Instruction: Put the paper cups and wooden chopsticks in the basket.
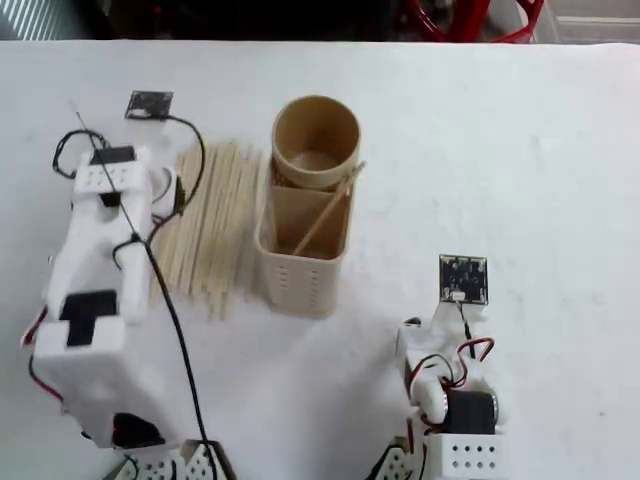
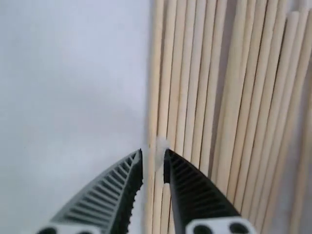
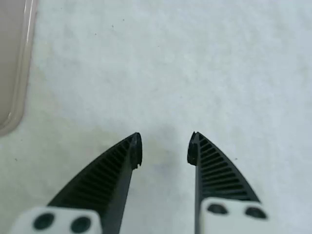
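A white table (image 1: 540,150) is seen from above, with both arms at its near edge. The left arm (image 1: 95,260) is stretched out over the table's left part, just beside a loose row of wooden chopsticks (image 1: 215,225) laid flat side by side. To the right of that row, a beige basket (image 1: 300,280) is placed upright near the middle of the table. A paper cup (image 1: 315,150) is set upright in the basket's far end, and a single chopstick (image 1: 325,215) is leaned aslant in the near compartment, its upper end against the cup's rim. The right arm (image 1: 450,400) is folded low at the near right, well apart from the basket.

The left gripper (image 2: 153,161) is held at the edge of the row, its jaws drawn close on either side of the outermost chopstick (image 2: 155,97), which is not yet pinched between them. The right gripper (image 3: 165,146) is held over bare table with its jaws spread and nothing between them.
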You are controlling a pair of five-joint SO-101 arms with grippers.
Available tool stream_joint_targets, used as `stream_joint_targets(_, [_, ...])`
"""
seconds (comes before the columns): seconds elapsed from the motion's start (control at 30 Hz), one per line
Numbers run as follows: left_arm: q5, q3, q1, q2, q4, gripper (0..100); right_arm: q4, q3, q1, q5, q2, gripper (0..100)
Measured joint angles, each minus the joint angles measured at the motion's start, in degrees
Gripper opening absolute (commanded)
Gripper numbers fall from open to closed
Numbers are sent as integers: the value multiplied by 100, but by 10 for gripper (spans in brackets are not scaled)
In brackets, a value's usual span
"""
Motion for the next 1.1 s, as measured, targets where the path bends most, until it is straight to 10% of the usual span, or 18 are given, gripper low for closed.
stream_joint_targets(1.1, [167, -897, -114, 1196, 589, 110, 0, 0, 0, 0, 0, 159])
